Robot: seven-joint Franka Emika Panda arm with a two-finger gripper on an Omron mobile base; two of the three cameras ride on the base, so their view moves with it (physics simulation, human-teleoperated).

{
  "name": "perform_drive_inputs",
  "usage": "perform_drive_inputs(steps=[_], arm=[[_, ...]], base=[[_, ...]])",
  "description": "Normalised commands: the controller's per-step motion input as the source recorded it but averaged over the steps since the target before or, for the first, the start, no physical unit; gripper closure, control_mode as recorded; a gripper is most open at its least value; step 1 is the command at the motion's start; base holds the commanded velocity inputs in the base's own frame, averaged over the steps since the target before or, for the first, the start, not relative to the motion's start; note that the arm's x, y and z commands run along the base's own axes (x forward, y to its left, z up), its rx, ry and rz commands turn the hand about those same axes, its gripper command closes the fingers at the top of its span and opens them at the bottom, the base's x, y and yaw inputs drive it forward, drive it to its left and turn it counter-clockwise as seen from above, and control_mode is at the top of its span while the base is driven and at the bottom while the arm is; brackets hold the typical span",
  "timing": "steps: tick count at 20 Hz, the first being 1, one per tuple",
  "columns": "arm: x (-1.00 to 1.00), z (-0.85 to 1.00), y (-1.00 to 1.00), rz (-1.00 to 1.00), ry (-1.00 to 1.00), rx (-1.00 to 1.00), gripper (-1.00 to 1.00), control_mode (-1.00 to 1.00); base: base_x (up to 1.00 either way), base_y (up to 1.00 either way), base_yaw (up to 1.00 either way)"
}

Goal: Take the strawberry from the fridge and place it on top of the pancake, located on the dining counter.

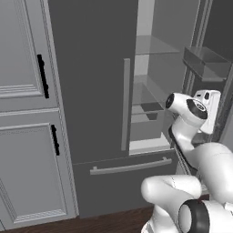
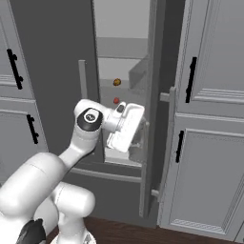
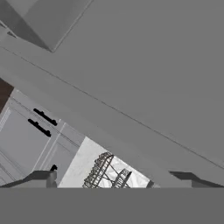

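End effector (image 3: 116,177) fingers spread, empty, at the open fridge (image 2: 121,71) doorway. Strawberry (image 2: 116,100) sits far back on a shelf. Risk: wrist clips the door edge (image 2: 151,119) reaching in.

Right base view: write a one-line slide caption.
White arm's open claw reaches toward the inner side of the open fridge door, below a small red strawberry on a shelf.
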Motion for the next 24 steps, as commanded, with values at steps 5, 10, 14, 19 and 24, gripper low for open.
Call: perform_drive_inputs(steps=[5,10,14,19,24], arm=[[-0.53,0.0,-0.74,0.02,-0.1,0.11,-1.0,-1.0],[-0.11,0.02,0.12,0.02,-0.11,0.21,-1.0,-1.0],[-0.02,0.08,0.98,0.0,-0.23,0.12,-1.0,-1.0],[0.15,0.1,1.0,0.0,-0.25,0.37,-1.0,-1.0],[0.78,-0.25,0.27,-0.08,-0.39,0.92,-1.0,-1.0]], base=[[0.0,0.0,0.0],[0.0,0.0,0.0],[0.0,0.0,0.0],[0.0,0.0,0.0],[0.0,0.0,0.0]])
